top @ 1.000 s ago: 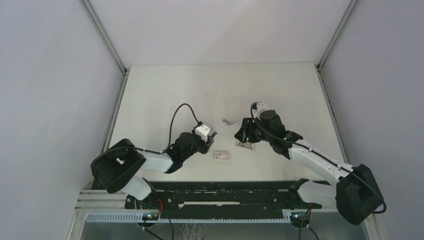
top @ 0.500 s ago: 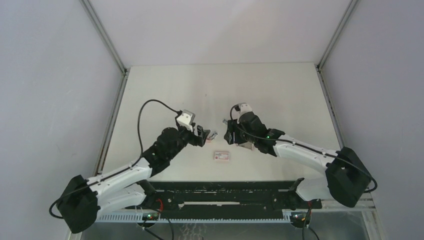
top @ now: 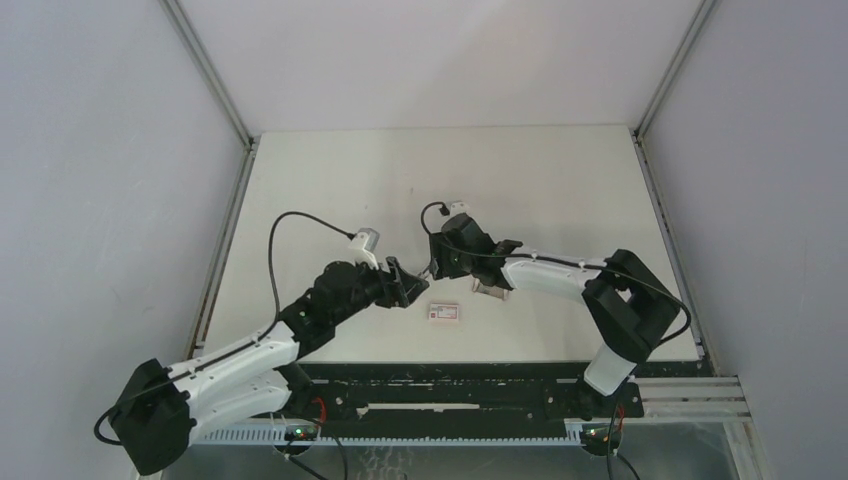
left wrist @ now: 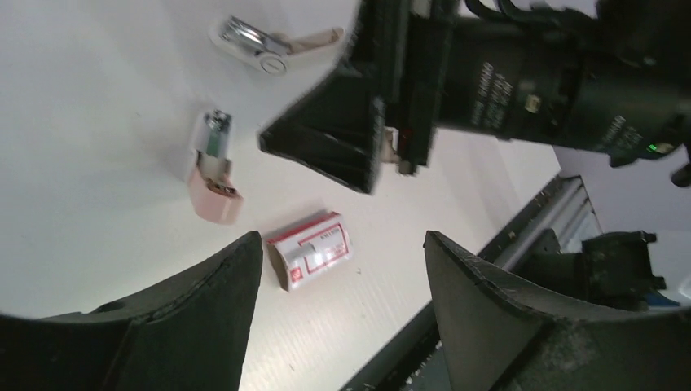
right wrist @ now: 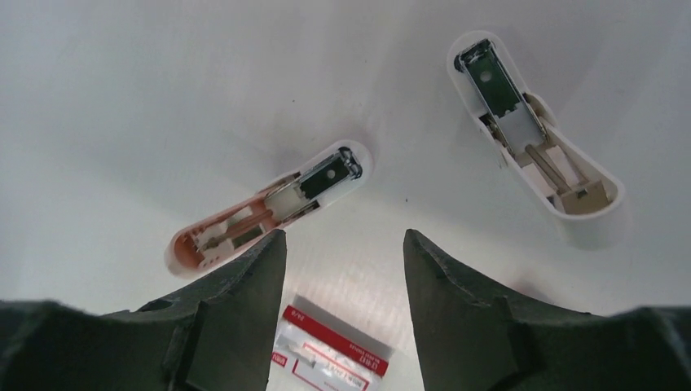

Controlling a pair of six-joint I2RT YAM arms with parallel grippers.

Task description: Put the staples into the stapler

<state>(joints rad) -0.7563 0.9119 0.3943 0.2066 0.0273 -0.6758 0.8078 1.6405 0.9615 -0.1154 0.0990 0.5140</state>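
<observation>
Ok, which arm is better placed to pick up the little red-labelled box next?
Probably left: the left tool is open with the box framed just ahead. The right tool is open too, but the box lies back beneath it.

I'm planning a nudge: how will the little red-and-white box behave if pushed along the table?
The little box lies flat on its broad face, so it would probably slide, not tip or roll. It looks like thin card, so it is likely light and easily crushed by a firm pinch.

Nothing reads clearly: the print on the box (right wrist: pixel 330 352) label and on the right arm (left wrist: pixel 497 77) is too small.
</observation>
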